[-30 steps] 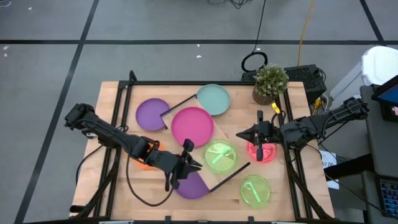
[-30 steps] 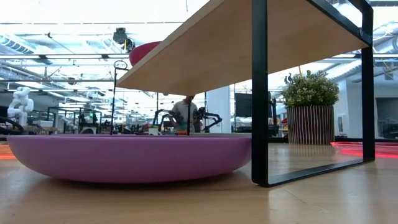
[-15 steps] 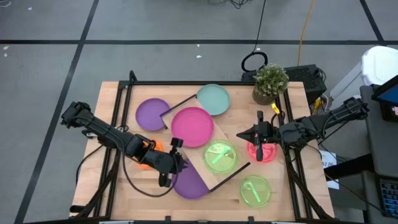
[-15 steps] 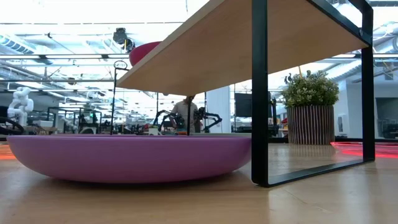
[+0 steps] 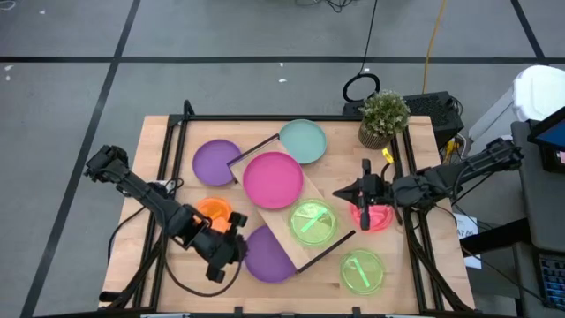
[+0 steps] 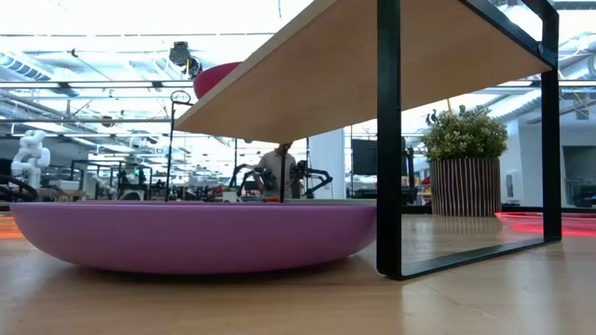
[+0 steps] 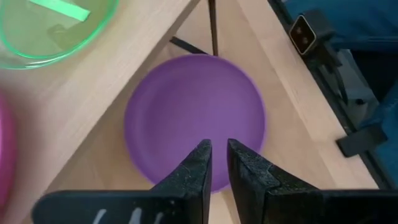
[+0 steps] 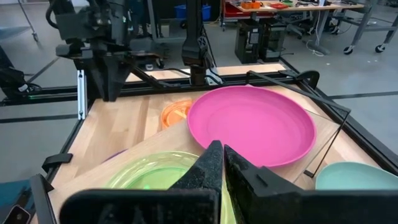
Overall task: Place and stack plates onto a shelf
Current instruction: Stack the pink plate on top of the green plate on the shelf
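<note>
A purple plate (image 5: 269, 258) (image 7: 193, 112) (image 6: 196, 233) lies on the table, partly under the near end of the shelf (image 5: 325, 193) (image 6: 372, 65). My left gripper (image 5: 238, 248) (image 7: 217, 149) is slightly open and stands over this plate's left rim. On the shelf sit a magenta plate (image 5: 274, 179) (image 8: 255, 124) and a green plate (image 5: 312, 221) (image 8: 149, 174). My right gripper (image 5: 344, 192) (image 8: 221, 152) is shut at the shelf's right side, with a red plate (image 5: 380, 219) beneath the arm. My left gripper points slanting down at the purple plate's left rim (image 7: 186, 177). The fingertips do not touch the rim.
An orange plate (image 5: 212, 210) lies left of my left gripper. A second purple plate (image 5: 214, 162) and a teal plate (image 5: 303, 141) lie at the shelf's far end. Another green plate (image 5: 362, 270) sits near the table's near right corner. A potted plant (image 5: 384, 117) stands far right.
My left gripper has drawn back from the shelf toward the table's left and near edge, from above the purple plate's far side to its left rim. The right arm has kept still.
</note>
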### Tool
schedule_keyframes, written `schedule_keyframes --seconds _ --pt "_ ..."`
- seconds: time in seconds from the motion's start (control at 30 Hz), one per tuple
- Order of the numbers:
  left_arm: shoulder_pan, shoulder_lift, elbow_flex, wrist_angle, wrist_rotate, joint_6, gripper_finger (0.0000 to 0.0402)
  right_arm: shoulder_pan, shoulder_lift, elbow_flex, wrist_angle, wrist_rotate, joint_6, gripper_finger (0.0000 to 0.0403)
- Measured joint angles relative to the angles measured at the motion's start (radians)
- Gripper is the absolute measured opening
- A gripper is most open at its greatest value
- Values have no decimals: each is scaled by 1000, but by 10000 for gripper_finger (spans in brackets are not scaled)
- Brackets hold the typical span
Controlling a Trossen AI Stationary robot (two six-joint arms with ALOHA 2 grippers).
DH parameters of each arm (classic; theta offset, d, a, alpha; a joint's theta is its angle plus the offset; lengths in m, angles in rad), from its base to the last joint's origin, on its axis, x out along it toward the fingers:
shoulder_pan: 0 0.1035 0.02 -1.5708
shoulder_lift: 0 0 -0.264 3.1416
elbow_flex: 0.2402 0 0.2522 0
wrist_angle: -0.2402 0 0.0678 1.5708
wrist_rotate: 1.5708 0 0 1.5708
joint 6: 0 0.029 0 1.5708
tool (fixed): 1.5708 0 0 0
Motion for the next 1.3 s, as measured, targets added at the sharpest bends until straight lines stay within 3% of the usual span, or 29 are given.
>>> schedule_keyframes --seconds 0.23,0.57,0.93,1.3 --pt "-1 0 0 0 -2 1 58 0 17 0 -16 0 14 2" --pt "-1 0 0 0 -17 -5 58 24 -62 0 -292 0 268 2" --pt "-15 0 0 0 -26 -65 58 186 -70 1 -749 -3 708 2" --pt "-15 0 0 1 -27 -104 58 343 56 -1 -859 -133 930 2"
